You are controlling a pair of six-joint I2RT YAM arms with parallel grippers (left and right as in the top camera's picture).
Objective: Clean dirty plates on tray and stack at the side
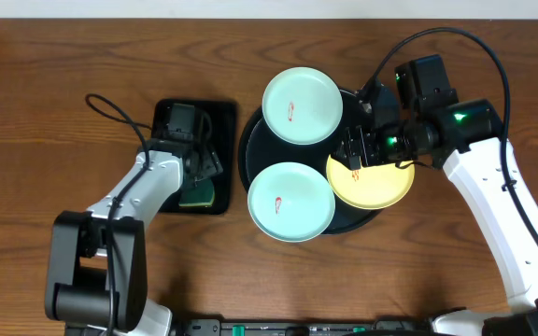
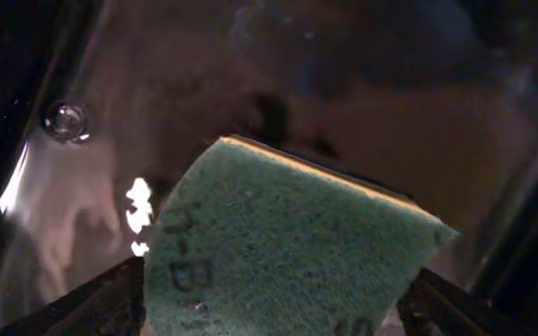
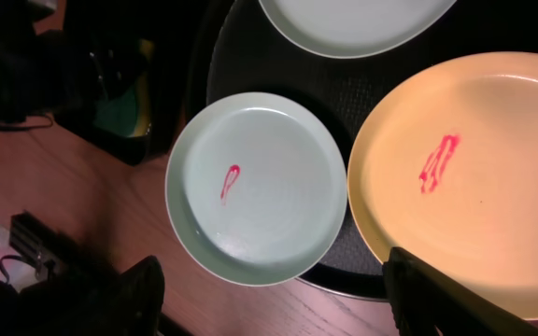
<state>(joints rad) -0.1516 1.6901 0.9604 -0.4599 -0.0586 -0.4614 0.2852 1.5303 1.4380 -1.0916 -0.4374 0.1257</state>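
Brown wood-grain table point(image 1: 54, 56) fills the overhead view, with only a pale strip showing past its far edge. At centre sits the round black tray point(image 1: 247, 149), which holds all three plates. One mint plate point(image 1: 302, 105) hangs over the tray's far rim. A second mint plate point(image 1: 290, 201) hangs over the near rim, its edge out above bare wood. The yellow plate point(image 1: 372, 182) overhangs the tray's right side. Each plate has a small red smear near its middle, and none of the plates is stacked.

The right gripper point(image 1: 356, 161) hovers above the yellow plate's inner edge. Its fingers point(image 3: 437, 294) are spread wide and hold nothing.

Left of the round tray and just beside it lies a smaller rectangular black tray point(image 1: 224, 140), its glossy floor throwing back glints of light. The left gripper point(image 1: 199, 173) reaches into this tray. Its jaws are pressed against both sides of a green sponge point(image 2: 288, 243), which has a thin yellow layer along its top edge. Black cables loop over the wood behind each arm.
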